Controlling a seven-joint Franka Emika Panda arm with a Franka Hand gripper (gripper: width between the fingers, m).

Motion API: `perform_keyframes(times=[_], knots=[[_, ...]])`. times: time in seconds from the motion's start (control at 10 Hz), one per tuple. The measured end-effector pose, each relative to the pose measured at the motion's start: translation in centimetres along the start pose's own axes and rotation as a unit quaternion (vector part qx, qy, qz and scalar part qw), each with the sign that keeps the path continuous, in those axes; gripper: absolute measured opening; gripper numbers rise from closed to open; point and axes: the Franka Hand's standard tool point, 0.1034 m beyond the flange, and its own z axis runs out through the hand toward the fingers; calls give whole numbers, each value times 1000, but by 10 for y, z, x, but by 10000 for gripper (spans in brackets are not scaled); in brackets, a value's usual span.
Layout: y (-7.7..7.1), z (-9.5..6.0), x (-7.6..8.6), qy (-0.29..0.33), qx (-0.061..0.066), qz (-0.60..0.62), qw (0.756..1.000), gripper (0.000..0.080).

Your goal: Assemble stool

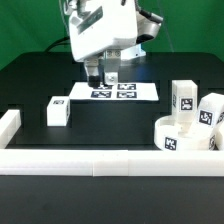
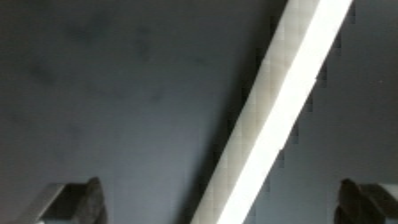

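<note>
The round white seat point(image 1: 184, 136) lies at the exterior view's right, near the front rail. One white block leg stands just behind it, and a second leans at its rim. A third leg point(image 1: 58, 111) stands alone at the left. My gripper point(image 1: 102, 73) hangs well above the table, nearer the camera than the marker board point(image 1: 112, 91), away from all the stool parts. In the wrist view the gripper point(image 2: 222, 205) is open and empty, its fingertips point(image 2: 73, 201) wide apart at the frame's corners. Under them runs a white strip point(image 2: 285, 90), which looks like a border rail, on the dark table.
A long white border rail point(image 1: 110, 161) runs along the table's front, and a short one point(image 1: 9, 127) stands at the left. The black tabletop point(image 1: 110, 125) lies between the lone leg and the seat.
</note>
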Motion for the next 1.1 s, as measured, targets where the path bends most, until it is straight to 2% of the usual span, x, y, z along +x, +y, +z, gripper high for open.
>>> perform_keyframes(times=[0.3,0.4,0.5,0.6,0.7,1.1], knots=[[0,0,1,1,-1,-111,994,649],[-2,2,-1,3,-10,-183,983,649],[1,5,4,6,-22,-284,958,649],[9,6,15,7,-31,-350,936,649],[13,5,23,9,-33,-375,926,649],[16,6,27,6,-39,-466,884,649]])
